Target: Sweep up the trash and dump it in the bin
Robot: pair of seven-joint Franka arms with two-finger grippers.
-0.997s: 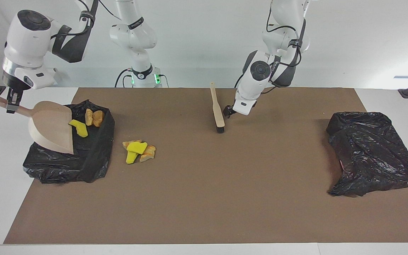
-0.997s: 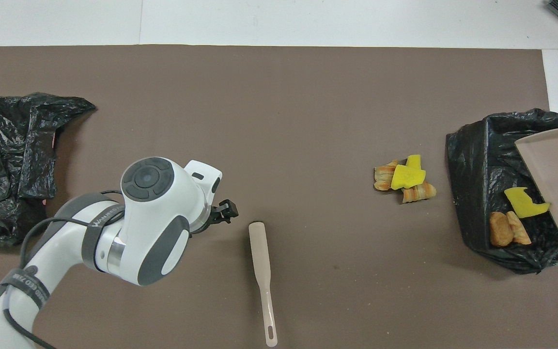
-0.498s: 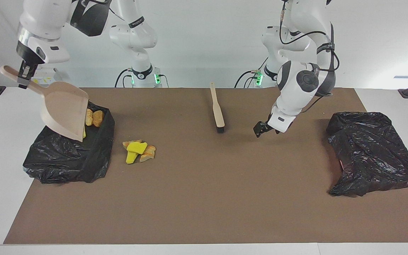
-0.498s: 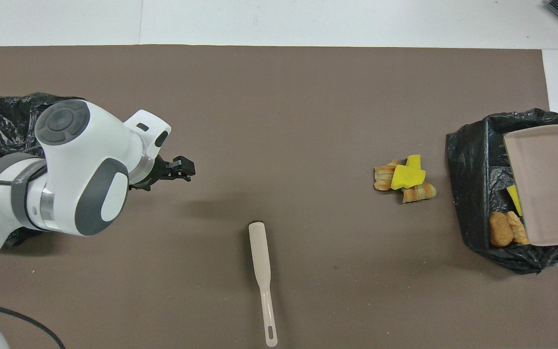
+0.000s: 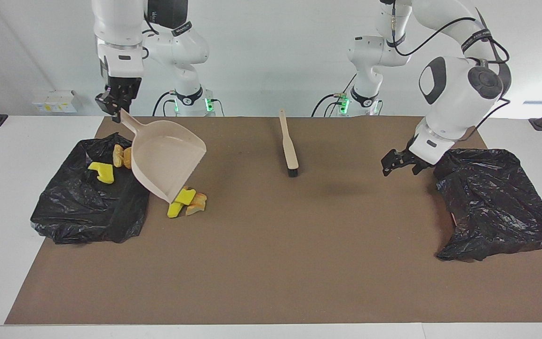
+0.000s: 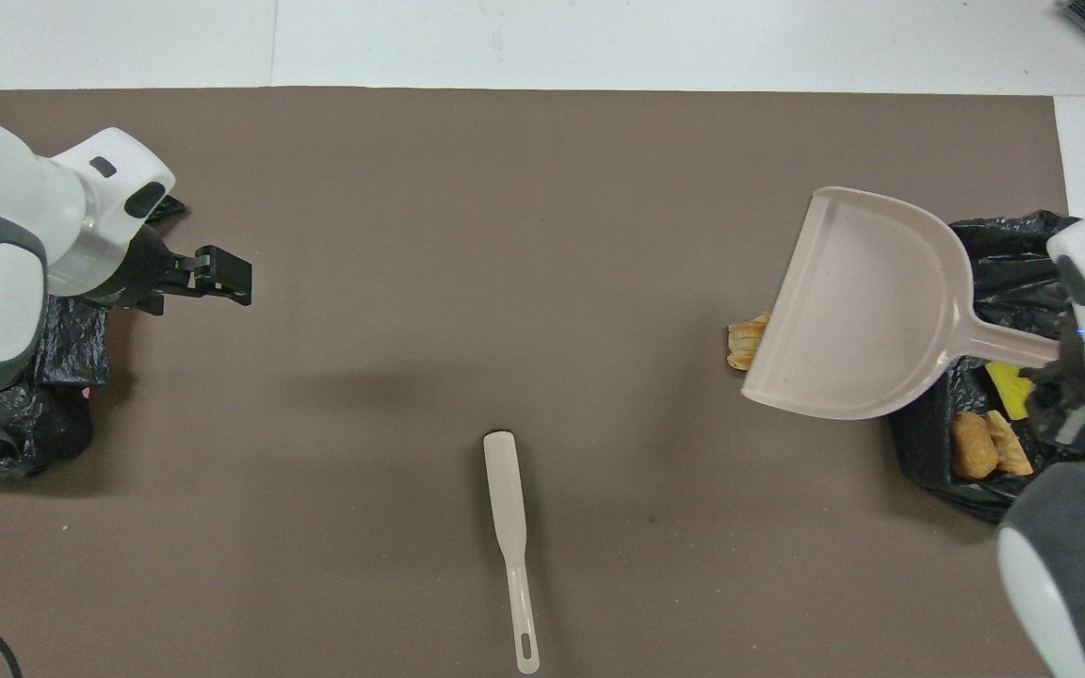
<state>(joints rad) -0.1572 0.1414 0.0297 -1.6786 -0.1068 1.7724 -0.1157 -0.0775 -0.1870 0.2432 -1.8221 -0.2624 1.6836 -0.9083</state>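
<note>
I note trash in two lots: a bright yellow spongy chunk (image 5: 102, 173) and orange-brown bread-like lumps (image 5: 121, 157) in the black-lined bin (image 5: 87, 212) at the right arm's end of the table (image 5: 271, 263), and a small yellow and orange pile (image 5: 187, 203) on the table beside that bin. My right end effector (image 5: 115, 104) grips the beige dustpan (image 5: 167, 157) by its handle, tilted above the pile. My left end effector (image 5: 399, 163) hangs with fingers parted beside the second black bag (image 5: 492, 202). The brush (image 5: 288, 147) lies untouched. I read no writing.
</note>
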